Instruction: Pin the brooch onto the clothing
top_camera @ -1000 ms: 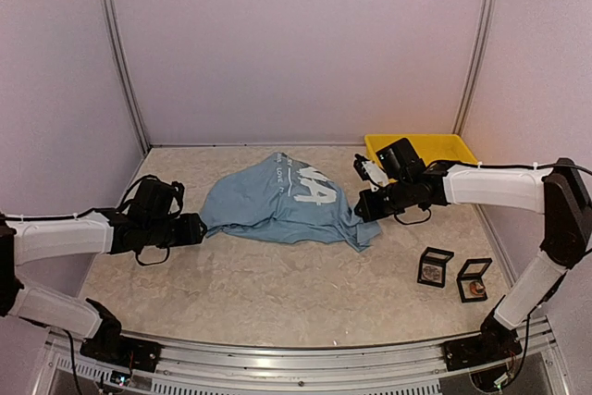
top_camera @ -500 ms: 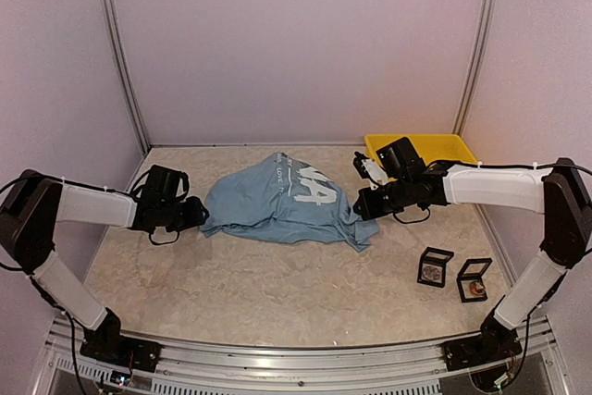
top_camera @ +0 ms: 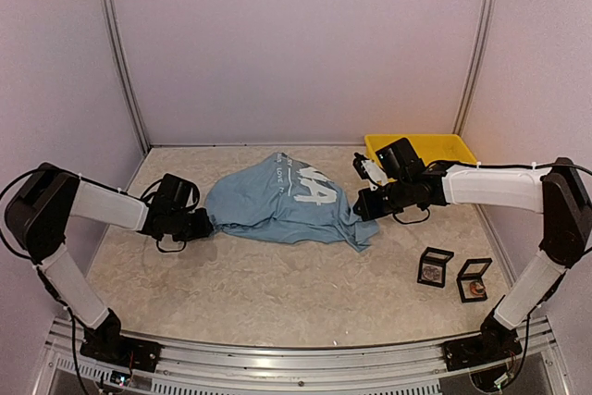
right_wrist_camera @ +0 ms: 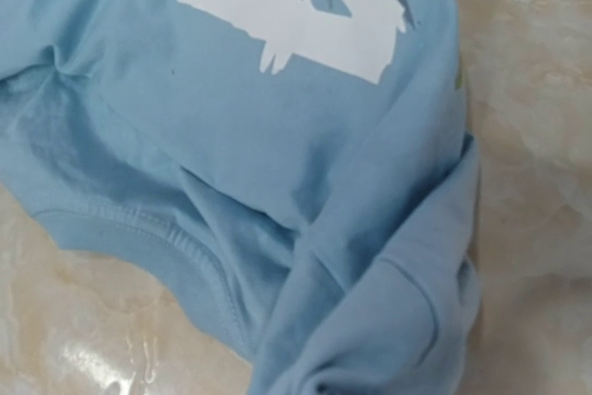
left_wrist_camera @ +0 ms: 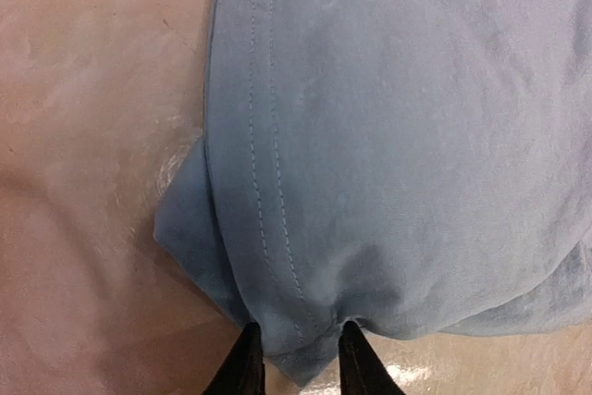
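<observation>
Main risk: shirt (top_camera: 277,203) sits in a crumpled heap with the lettering half folded under, so it doesn't lie fully flat for a pin. An uneven pull from the two arms bunches it more or drags it over the tabletop (top_camera: 277,298). Left pincer (left_wrist_camera: 298,344) has only the hem corner between its fingers (left_wrist_camera: 242,367), jaws part-way in. That's a thin bite and could slip on the first tug; can't tell if it grips yet. Right pincer (top_camera: 363,203) is closed tight on the shirt's right edge, its fingers out of its own wrist view. Both pincers are on cloth, so none is free for pinning. Two small boxes (top_camera: 435,266) sit close together, near right. Shirt lies mid-tabletop between the arms, with its left corner inside the left pincer and its right edge at the right pincer. Yellow tray (top_camera: 444,141) is just behind the right arm.
</observation>
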Robot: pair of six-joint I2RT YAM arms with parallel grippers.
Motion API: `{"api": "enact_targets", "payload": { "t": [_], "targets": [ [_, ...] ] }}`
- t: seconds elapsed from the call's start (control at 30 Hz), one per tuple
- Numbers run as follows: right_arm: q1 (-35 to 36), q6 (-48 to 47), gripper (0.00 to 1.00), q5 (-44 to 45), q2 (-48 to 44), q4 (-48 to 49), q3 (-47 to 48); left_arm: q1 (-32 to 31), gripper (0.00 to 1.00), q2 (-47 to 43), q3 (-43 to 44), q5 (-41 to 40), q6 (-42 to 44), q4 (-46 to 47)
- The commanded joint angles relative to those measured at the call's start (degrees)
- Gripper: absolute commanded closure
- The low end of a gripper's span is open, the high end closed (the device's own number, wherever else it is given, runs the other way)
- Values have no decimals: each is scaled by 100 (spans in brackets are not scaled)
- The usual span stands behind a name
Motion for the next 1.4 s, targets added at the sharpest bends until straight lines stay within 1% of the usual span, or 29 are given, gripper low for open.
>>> {"api": "enact_targets", "payload": {
  "t": [0.0, 0.03, 0.13, 0.17, 0.37, 0.57, 0.7, 0.73, 0.8, 0.87, 0.9, 0.93, 0.97, 1.0, 1.07, 1.1, 1.13, 1.17, 1.3, 1.37],
  "targets": [
    [43, -46, 100, 73, 34, 17, 20, -97, 86, 49, 113, -96, 42, 63],
    [43, -50, 100, 73, 35, 1, 33, -92, 90, 16, 121, -127, 49, 34],
    [42, -55, 100, 90, 36, -14, 42, -100, 96, -119, 139, -227, 89, -58],
    [42, -60, 100, 90, 38, -10, 42, -108, 100, -163, 143, -251, 99, -78],
    [41, -63, 100, 118, 28, -53, 42, -201, 100, -464, 269, -508, 240, -246],
    [40, -124, 100, 290, -123, -278, 139, -231, 100, -913, 409, -538, 414, -432],
    [46, -204, 100, 425, -494, -836, 363, -409, 100, -1645, 305, -856, 348, -1003],
    [39, -216, 100, 417, -644, -967, 348, -573, 100, -2022, 213, -960, 306, -1153],
    [41, -172, 100, 429, -962, -1109, 159, -812, 100, -2585, -119, -1229, 174, -1424],
    [40, -28, 100, 380, -1222, -1064, -164, -785, 100, -3119, -506, -1257, 54, -1512],
    [39, 12, 100, 236, -1292, -943, -331, -704, 99, -3252, -625, -1273, 22, -1539],
    [40, 29, 100, 69, -1310, -831, -443, -635, 90, -3273, -682, -1295, 46, -1548],
    [49, 30, 100, -54, -1272, -779, -490, -585, 78, -3164, -660, -1342, 103, -1544],
    [54, 46, 100, -55, -1211, -789, -478, -567, 70, -3033, -593, -1373, 186, -1520],
    [55, 52, 100, 38, -1088, -880, -363, -520, 48, -2643, -371, -1312, 255, -1385],
    [49, 31, 100, 63, -1060, -885, -338, -508, 41, -2363, -280, -1268, 282, -1258],
    [50, 14, 100, 69, -1055, -867, -320, -495, 36, -2134, -182, -1291, 300, -1158],
    [54, -1, 100, 61, -1069, -820, -324, -471, 34, -1958, -88, -1341, 324, -1099],
    [49, -70, 100, -14, -1039, -749, -314, -238, 31, -916, 267, -1358, 472, -979],
    [53, -110, 100, -39, -999, -744, -297, -205, 28, -506, 493, -1498, 620, -1102]
  ]
}}
